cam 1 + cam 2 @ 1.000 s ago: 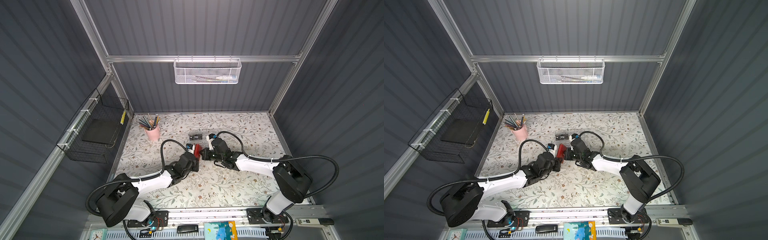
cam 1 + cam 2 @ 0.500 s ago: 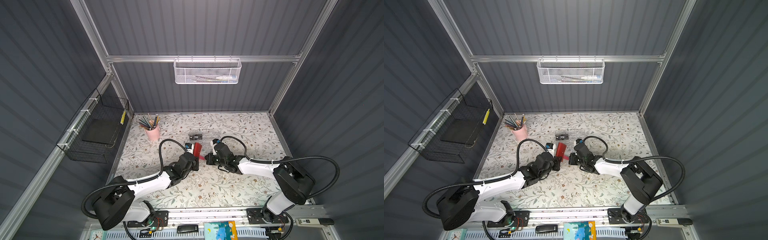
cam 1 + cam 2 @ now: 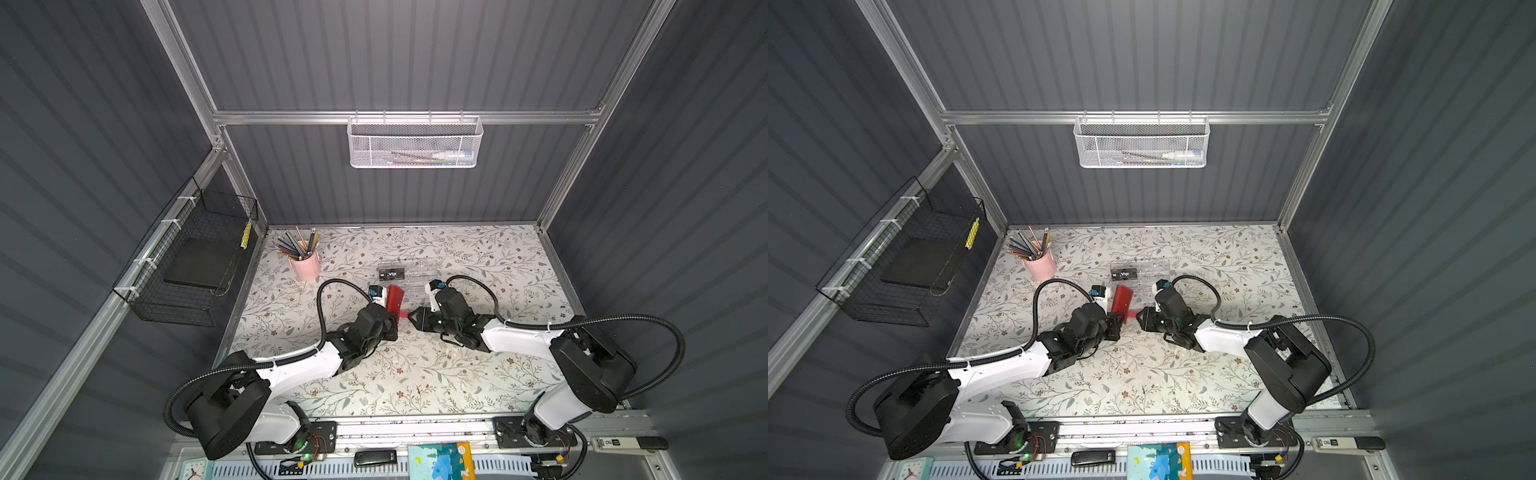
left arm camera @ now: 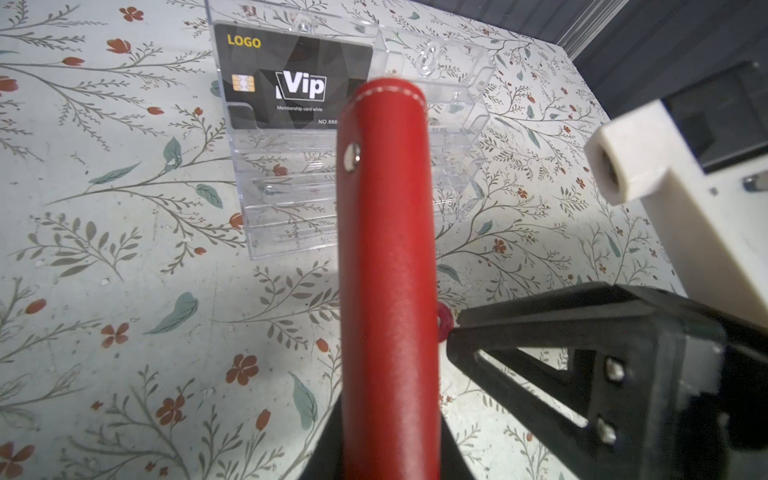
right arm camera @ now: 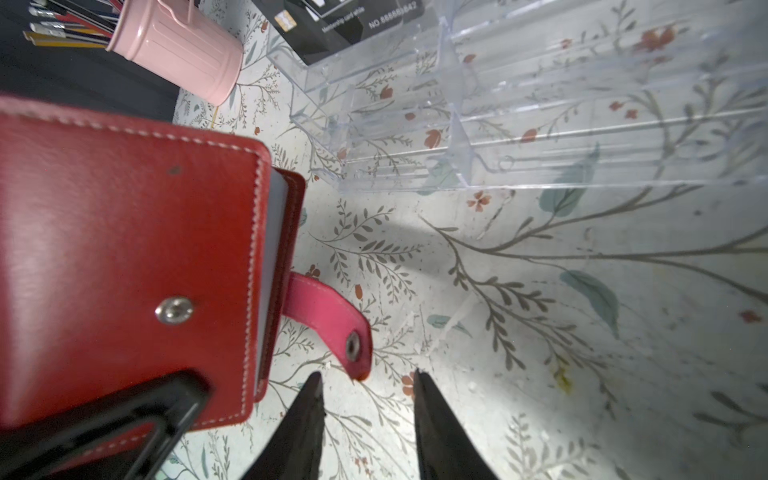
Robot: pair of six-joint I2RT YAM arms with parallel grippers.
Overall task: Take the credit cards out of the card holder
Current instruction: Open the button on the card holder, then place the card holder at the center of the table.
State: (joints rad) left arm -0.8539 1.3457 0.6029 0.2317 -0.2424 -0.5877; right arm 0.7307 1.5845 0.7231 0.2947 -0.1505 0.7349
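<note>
Change: the right gripper [image 5: 368,374] has drawn back from the card holder [image 5: 124,257] and its fingers have parted; the strap tab [image 5: 328,316] now hangs unsnapped, with its tip just ahead of the fingertips and not pinched
Meaning for task: the closure is undone, so the covers can be opened; they lie almost together, with the sleeve pages showing as a grey edge between them; no credit cards are visible inside; extraction not yet begun
Card holder position: raised off the worktop [image 3: 415,374], judging by its shadow, just in front of the clear acrylic card rack [image 4: 291,199]
Left gripper [image 3: 390,323]: fingers clenched on the holder's near end
Left arm pose: stretched low and forward from the front rail
Right arm pose: reaches in low from the opposite side, fingers aimed at the tab
Rack content: one black Vip card [image 4: 299,83] in a rear slot
</note>
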